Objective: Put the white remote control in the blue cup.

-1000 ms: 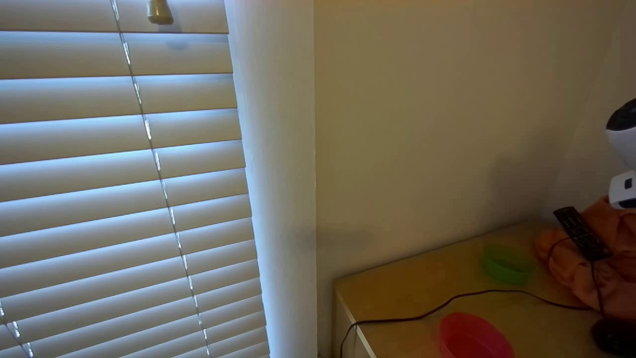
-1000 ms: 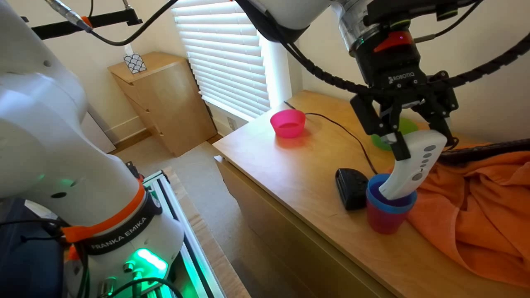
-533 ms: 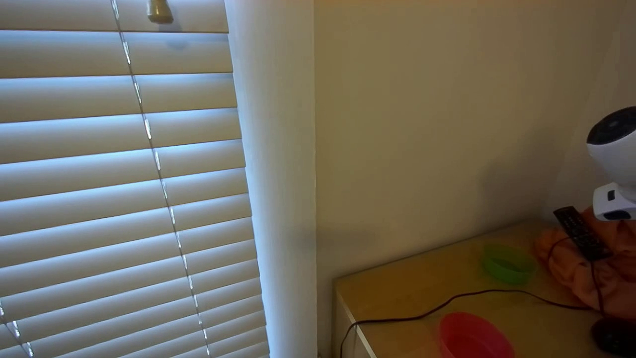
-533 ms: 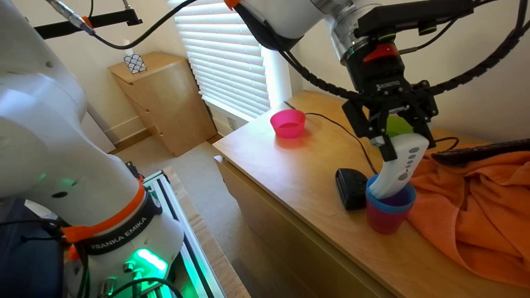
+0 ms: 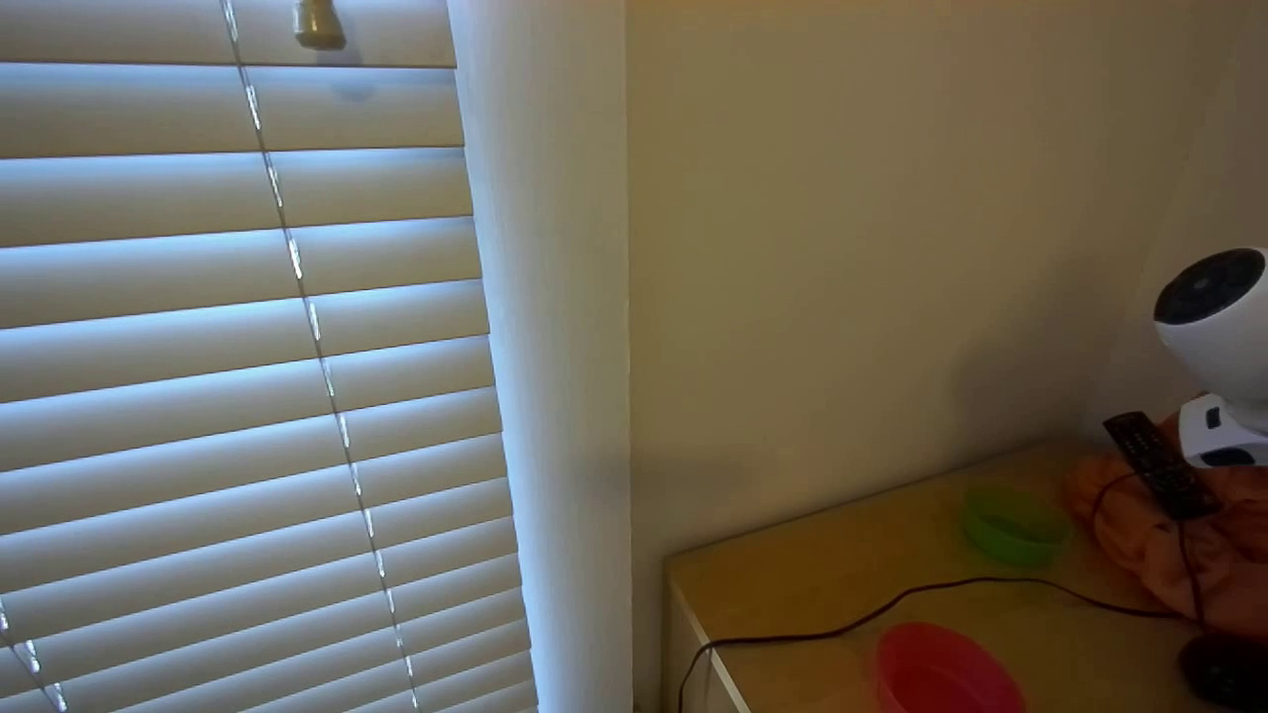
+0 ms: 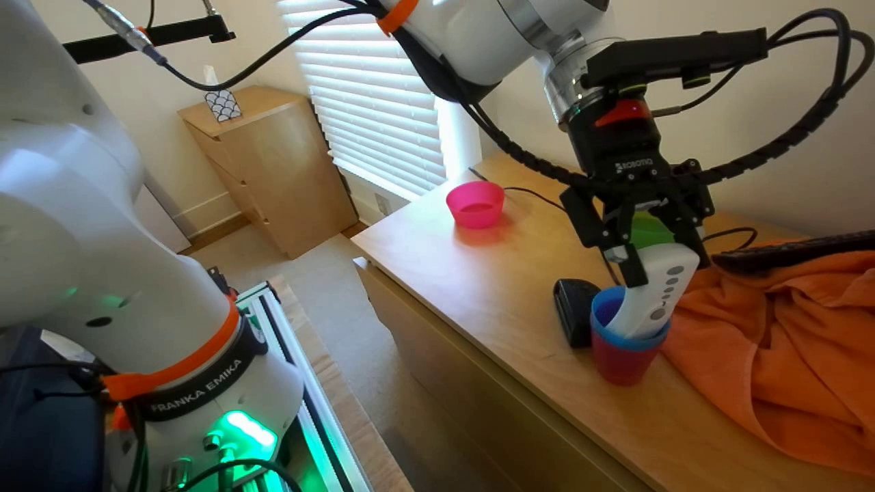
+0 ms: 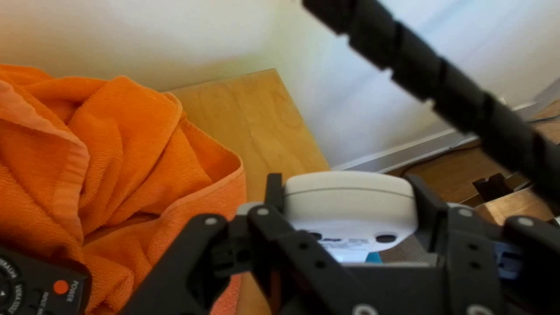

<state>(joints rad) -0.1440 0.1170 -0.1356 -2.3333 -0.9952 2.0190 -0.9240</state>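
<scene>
Pincer (image 6: 666, 265) is clamping the white remote control (image 7: 350, 210), both jaws pressing its sides near the upper end; in the wrist view they are touching it left and right. Remote is sitting squarely between the tips, tilting, its button side showing in an exterior view. Lower end is projecting below the pincer and standing inside the mouth of the blue cup (image 6: 625, 343). How deep it is reaching, I am not able to tell; the near wall is hiding the tip.

Counting on the tabletop (image 6: 506, 273):

Cups: one, showing blue at the rim and red-pink lower down.

Remotes: two. The white one is being held; a dark remote (image 5: 1157, 463) is lying on the towel.

Bowls: two. A pink bowl (image 6: 476, 213) is standing well apart from the cup; a green bowl (image 5: 1020, 545) is sitting partly behind the pincer in an exterior view.

Black boxy thing (image 6: 575, 313): one, resting just beside the cup.

Orange towel (image 6: 786, 348): one, lying rumpled close to the cup.

Dark cord (image 5: 921, 592) is running between the two bowls in both exterior views.
</scene>
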